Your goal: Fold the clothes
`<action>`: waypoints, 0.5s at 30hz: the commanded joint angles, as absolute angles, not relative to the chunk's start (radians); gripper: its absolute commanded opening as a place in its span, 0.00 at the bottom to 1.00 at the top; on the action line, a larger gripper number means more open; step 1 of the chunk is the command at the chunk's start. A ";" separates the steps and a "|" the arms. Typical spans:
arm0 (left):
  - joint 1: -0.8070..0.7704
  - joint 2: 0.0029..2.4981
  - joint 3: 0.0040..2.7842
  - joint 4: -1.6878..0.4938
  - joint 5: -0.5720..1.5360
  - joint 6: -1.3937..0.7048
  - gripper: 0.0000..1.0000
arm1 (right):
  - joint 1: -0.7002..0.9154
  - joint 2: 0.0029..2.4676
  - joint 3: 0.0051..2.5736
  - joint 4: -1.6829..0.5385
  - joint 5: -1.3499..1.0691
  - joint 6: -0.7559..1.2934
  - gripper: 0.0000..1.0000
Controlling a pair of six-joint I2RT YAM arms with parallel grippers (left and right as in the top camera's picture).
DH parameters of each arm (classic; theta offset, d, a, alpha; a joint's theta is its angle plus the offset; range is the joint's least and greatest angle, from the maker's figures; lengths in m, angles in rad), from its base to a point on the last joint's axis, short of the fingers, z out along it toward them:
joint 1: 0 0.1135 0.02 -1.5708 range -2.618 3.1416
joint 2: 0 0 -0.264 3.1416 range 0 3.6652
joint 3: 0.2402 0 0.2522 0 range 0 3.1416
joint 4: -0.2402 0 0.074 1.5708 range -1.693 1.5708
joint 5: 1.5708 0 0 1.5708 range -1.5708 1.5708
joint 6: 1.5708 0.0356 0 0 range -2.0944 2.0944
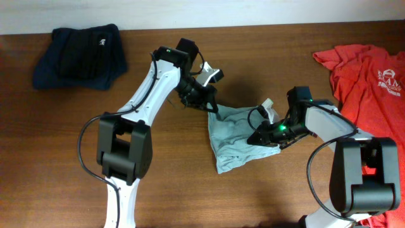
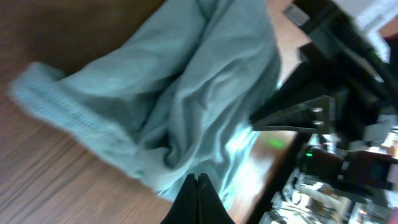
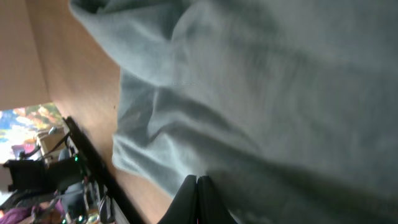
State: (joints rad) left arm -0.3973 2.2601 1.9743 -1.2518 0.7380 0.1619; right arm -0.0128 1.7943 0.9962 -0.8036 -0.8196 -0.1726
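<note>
So the pale blue-grey T-shirt (image 1: 237, 140) is sitting in a crumpled heap just off the middle of the bench (image 1: 190, 190), a bit toward 4 o'clock. It's nowhere near flat yet, so I'd call this the spread-it-out step, not folding proper.

The left tool (image 2: 198, 180) is pinched fully shut at the shirt's 11 o'clock corner. From overhead the cloth pulls up into a point toward it, so it looks like it has fabric. The right tool (image 3: 197, 182) is also fully shut, on the 3 o'clock side, with its tips buried in cloth. I read that as a grip too.

To do this bit well, I'd lift both tools together so the bunched middle hangs free. Then draw them apart, one toward 9 and one toward 3, until the fabric goes taut, and lay it down far edge first. Don't yank, because thin cotton slips out of a tip pinch. The two grab points may also not be matching corners, so a regrab could be needed.

The coral-red T-shirt (image 1: 370, 73) waits at 2 o'clock and a folded navy garment (image 1: 81, 56) sits at 10, both well clear.
</note>
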 commanded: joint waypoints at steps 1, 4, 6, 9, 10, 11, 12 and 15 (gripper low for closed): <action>-0.402 2.297 1.977 -1.254 0.865 0.205 0.00 | -0.021 1.793 0.975 -0.776 -0.858 -0.149 0.04; -0.406 2.309 1.977 -1.258 0.876 0.205 0.00 | -0.021 1.794 0.969 -0.768 -0.844 -0.149 0.04; -0.412 2.318 1.977 -1.267 0.876 0.205 0.00 | -0.021 1.795 0.969 -0.770 -0.821 -0.148 0.04; -0.422 2.329 1.977 -1.287 0.876 0.208 0.00 | -0.021 1.797 0.969 -0.769 -0.786 -0.137 0.04; -0.424 2.331 1.977 -1.294 0.877 0.208 0.00 | -0.021 1.797 0.969 -0.770 -0.781 -0.137 0.04; -0.425 2.334 1.977 -1.303 0.878 0.208 0.01 | -0.021 1.797 0.969 -0.770 -0.777 -0.135 0.04; -0.426 2.335 1.977 -1.311 0.881 0.212 0.01 | -0.021 1.798 0.968 -0.770 -0.772 -0.125 0.04; -0.426 2.337 1.977 -1.339 0.902 0.249 0.00 | -0.021 1.803 0.968 -0.769 -0.770 -0.118 0.04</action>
State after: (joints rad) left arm -0.4225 2.3211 1.9743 -1.3235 0.8574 0.1970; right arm -0.0135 1.7943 0.9756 -0.7727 -0.7841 -0.1303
